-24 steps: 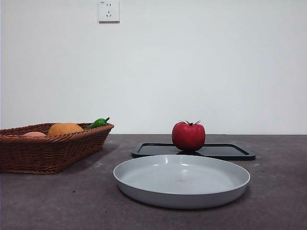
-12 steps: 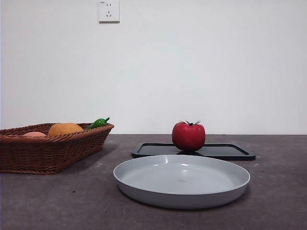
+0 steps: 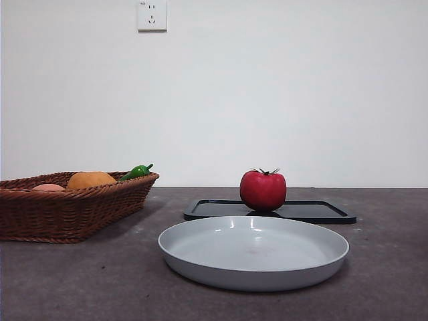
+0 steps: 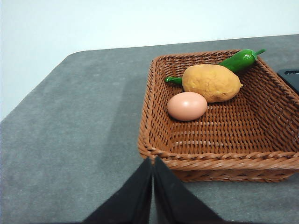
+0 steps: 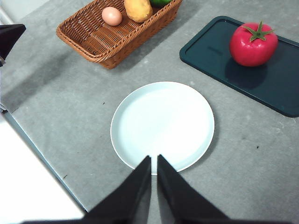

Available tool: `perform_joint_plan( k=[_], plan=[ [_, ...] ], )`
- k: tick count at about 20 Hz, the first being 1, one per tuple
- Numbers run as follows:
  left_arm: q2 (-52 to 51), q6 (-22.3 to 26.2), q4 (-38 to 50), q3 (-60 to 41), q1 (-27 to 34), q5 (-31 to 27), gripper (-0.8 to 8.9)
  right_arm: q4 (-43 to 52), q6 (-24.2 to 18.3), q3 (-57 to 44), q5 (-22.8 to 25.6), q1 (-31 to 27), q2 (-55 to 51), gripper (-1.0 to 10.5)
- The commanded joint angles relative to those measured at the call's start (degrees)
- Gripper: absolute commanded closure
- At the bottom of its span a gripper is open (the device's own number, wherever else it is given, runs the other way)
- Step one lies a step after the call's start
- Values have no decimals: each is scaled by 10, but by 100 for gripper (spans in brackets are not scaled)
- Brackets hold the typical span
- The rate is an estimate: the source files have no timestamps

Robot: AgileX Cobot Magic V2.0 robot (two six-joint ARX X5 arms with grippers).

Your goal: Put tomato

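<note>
Resting on dark tray, tomato well beyond right end effector (jaws pressed together).

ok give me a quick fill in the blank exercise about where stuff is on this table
1. The tomato sits on the dark ____, not on the plate.
2. The pale round plate holds ____.
3. The egg, the potato and the green pepper all lie in the wicker ____.
4. Both the left gripper and the right gripper have their jaws ____.

Missing words: tray; nothing; basket; shut
</note>
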Motion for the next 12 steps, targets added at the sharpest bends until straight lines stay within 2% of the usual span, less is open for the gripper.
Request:
perform_joint_plan(
  k=[1, 7, 8, 10, 12],
  plan=[
    [-1, -3, -4, -12, 1, -2, 806, 6, 5, 5, -2, 3, 2, 936],
    [-1, -3, -4, -12, 1, -2, 806, 6, 6, 5, -2, 3, 2, 936],
    [-1, -3, -4, -12, 1, -2, 806, 7, -9, 5, 3, 3, 0, 936],
    [-1, -3, -4, -12, 1, -2, 806, 19, -24, 4, 25, -19, -17, 936],
    [-1, -3, -4, -12, 1, -2, 806, 68, -24, -11, 23, -65, -38, 936]
  ],
)
